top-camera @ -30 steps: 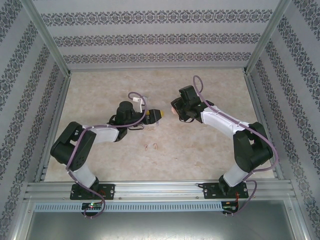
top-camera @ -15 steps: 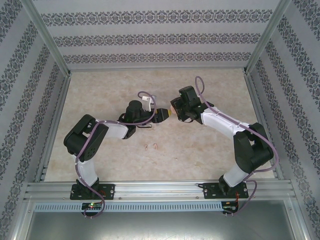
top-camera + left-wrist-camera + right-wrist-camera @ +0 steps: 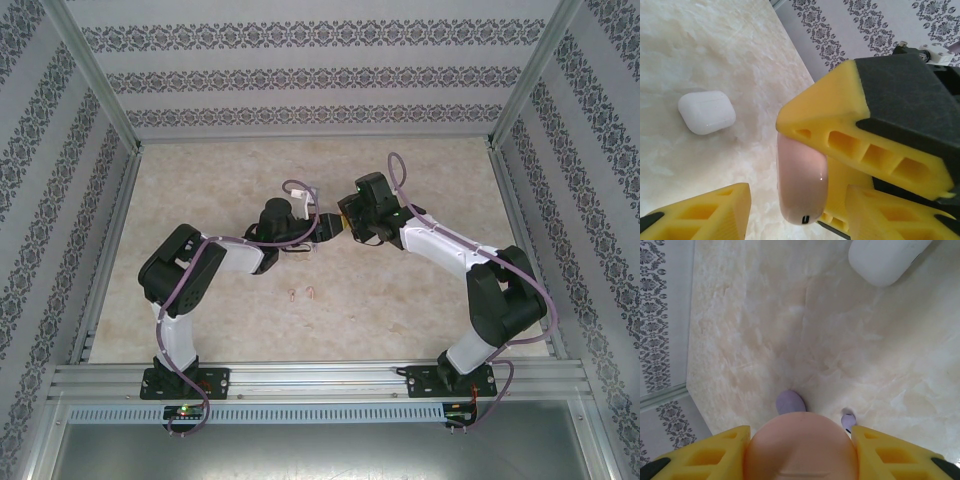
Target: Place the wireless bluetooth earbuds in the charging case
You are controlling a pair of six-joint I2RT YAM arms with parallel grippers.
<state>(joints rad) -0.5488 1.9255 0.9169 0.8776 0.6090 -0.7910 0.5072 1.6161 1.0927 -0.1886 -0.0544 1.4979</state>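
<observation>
Right tool [image 3: 801,452] grips pink case [image 3: 800,437], half cropped; left tool [image 3: 795,207] straddles it, ungripped.

Left black-and-white arm [image 3: 225,262]: elbow folded near left side, forearm reaching right toward centre. Right black-and-white arm [image 3: 445,245]: angled up-left from base to meet it.

Left yellow-fingered gripper [image 3: 797,200]: jaws apart either side of glossy pink rounded charging case [image 3: 801,180], gap visible at one finger.

Right yellow-fingered gripper [image 3: 800,435]: clamped on same case, fingers pressed to both flanks.

Centre obstructed; worktop [image 3: 200,180] margins free.
Mid-worktop passage is blocked by left tool [image 3: 327,229] and right tool [image 3: 345,219], standing tip to tip at a pink case [image 3: 802,180]; a white case [image 3: 706,111] lies nearby.
</observation>
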